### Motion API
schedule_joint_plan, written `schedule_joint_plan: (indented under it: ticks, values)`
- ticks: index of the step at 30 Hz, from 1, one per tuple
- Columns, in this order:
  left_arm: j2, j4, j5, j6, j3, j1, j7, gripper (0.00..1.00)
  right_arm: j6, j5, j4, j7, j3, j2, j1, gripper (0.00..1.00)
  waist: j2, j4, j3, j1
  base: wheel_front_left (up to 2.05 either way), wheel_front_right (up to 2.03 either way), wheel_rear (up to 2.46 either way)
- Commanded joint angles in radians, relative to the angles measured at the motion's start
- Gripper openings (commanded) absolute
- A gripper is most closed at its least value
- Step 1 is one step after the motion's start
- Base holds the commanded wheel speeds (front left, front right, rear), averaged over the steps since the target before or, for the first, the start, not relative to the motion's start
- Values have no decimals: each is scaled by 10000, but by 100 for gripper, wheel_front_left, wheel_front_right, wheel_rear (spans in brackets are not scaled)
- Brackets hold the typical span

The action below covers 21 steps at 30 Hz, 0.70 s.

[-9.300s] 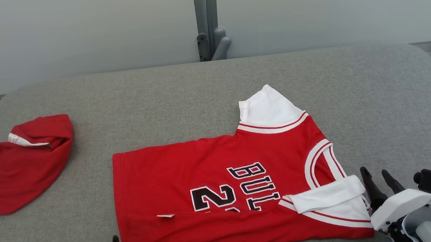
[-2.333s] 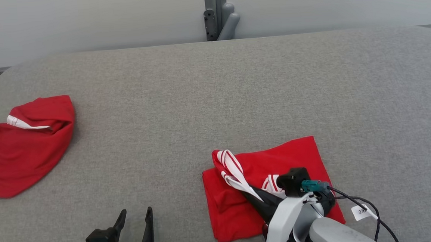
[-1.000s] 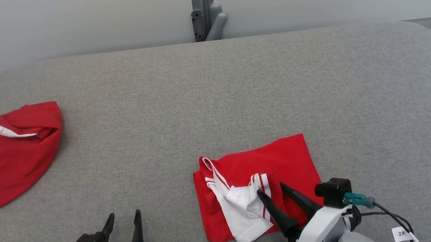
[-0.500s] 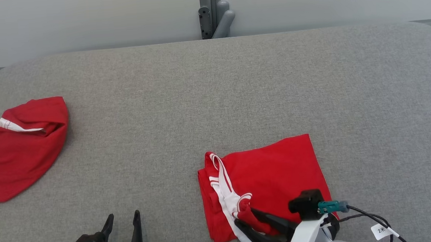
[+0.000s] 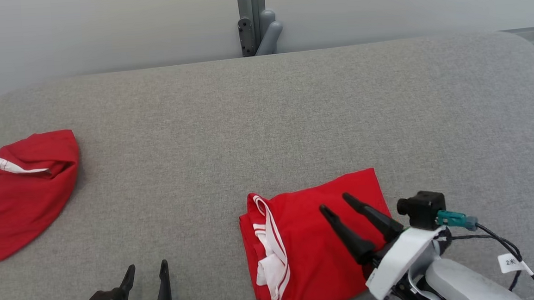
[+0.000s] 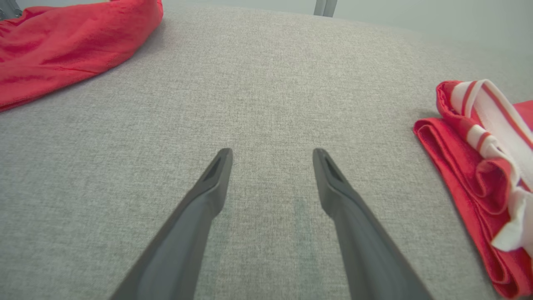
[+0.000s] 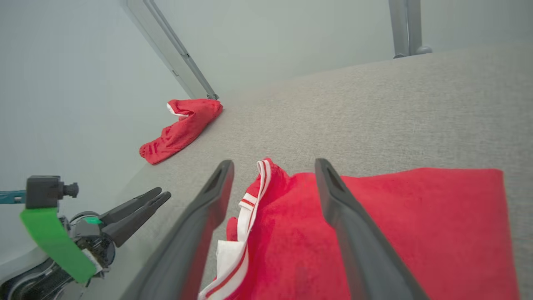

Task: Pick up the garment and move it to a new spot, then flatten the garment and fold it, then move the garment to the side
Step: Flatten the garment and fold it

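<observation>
Bearing the folded garment (image 5: pixel 300 231), grey surface (image 5: pixel 265 122) meets wall (image 5: pixel 102 30).

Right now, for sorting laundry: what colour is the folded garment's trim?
The trim is white with red stripes; clearest in left wrist view.

You have the left gripper (image 6: pixel 271 153) with its two dark fingers spread wide, grey fabric surface (image 6: pixel 266 83) showing between them. To the gripper's right lies the folded red jersey (image 6: pixel 458 166), its white-and-red striped trim uppermost. Far to the gripper's upper left lies another red garment (image 6: pixel 70 41).
</observation>
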Motion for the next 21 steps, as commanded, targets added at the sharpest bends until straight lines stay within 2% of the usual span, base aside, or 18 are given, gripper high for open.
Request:
schedule_joint_plan:
  ticks: [1, 8, 11, 21]
  values:
    - [31, -12, 33, 23, 25, 109, 2, 100, -1, -271, 211, -21, -336, 75, 176, 100, -1, -9, -19, 0, 0, 0, 0]
    - [29, -19, 64, 23, -85, 130, 2, 100, -1, -2046, 1967, -22, -2730, 937, 835, 100, -1, 56, 1, 0, 0, 0, 0]
    - [31, -42, 61, 23, -96, 36, 0, 100, -1, -2282, 2777, -23, -3091, 1275, 707, 100, -1, 115, 155, 0, 0, 0, 0]
    - [31, -200, -9, 23, -294, -288, 2, 100, -1, -2953, 4386, -24, -3942, 1679, -65, 100, -1, 367, 559, 0, 0, 0, 0]
